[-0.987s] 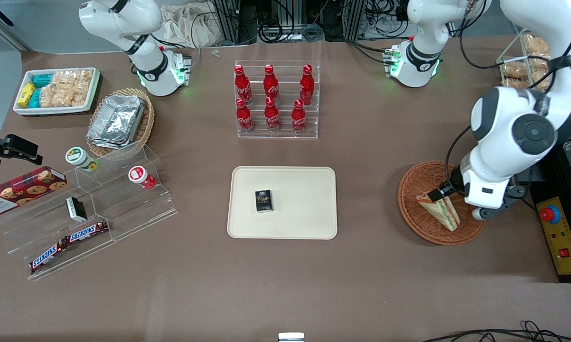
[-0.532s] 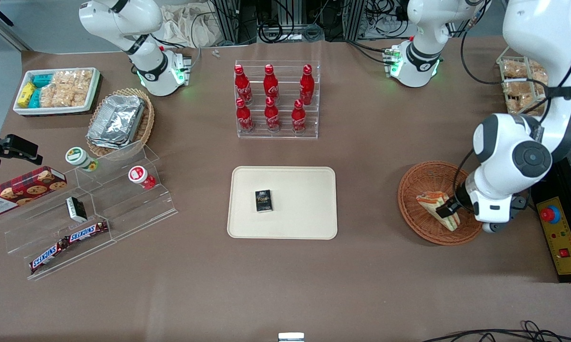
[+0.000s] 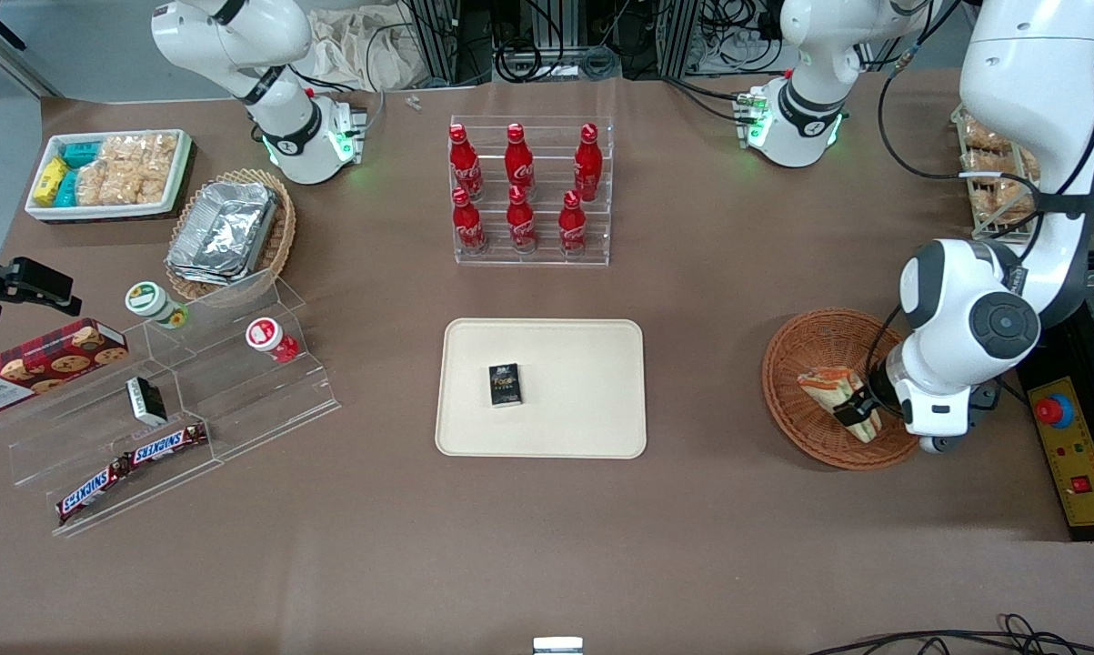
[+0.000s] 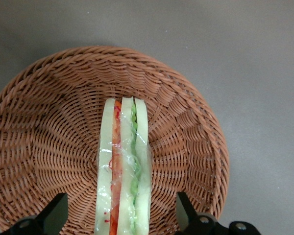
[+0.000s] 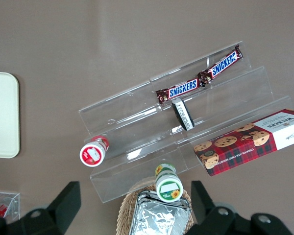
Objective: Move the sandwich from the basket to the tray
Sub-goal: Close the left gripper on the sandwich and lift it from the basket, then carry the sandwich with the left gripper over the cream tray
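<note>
Sandwich (image 4: 123, 166) lies on edge in the basket (image 4: 49, 122), film-wrapped, so likely slick, soft and light. Your gripper (image 4: 120, 215) hangs low over it with jaws spread, one either side, nothing held. Pinch across the two bread faces near the thick middle, gently or the filling squashes. Tray (image 3: 592, 400) sits well apart from the basket on the bench (image 3: 692, 509).

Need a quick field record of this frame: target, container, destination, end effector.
target: triangular wedge sandwich, wrapped, standing on edge
container: round reddish-brown wicker basket; sandwich inside
destination: cream rectangular tray, holding only a small black box
end effector: left end effector low over basket, fingers open, straddling sandwich
</note>
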`<action>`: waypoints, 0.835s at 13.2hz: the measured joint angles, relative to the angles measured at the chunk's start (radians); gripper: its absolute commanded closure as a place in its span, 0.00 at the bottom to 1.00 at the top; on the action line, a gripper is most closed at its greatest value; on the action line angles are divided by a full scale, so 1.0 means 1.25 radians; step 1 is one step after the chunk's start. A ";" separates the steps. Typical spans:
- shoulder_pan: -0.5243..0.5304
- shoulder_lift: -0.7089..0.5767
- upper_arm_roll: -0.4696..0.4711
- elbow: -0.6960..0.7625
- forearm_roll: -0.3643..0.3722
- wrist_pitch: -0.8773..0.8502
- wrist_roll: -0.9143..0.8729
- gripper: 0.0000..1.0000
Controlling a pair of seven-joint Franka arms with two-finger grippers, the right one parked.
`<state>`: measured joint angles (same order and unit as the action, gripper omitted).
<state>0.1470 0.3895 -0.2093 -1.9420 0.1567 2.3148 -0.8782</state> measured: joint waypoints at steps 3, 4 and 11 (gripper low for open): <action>0.000 0.000 0.000 -0.017 0.000 0.016 -0.011 0.01; 0.000 0.000 0.000 -0.025 0.000 0.029 -0.016 0.01; 0.000 0.005 0.000 -0.081 0.000 0.103 -0.022 1.00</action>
<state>0.1469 0.3954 -0.2095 -2.0437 0.1573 2.4438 -0.9054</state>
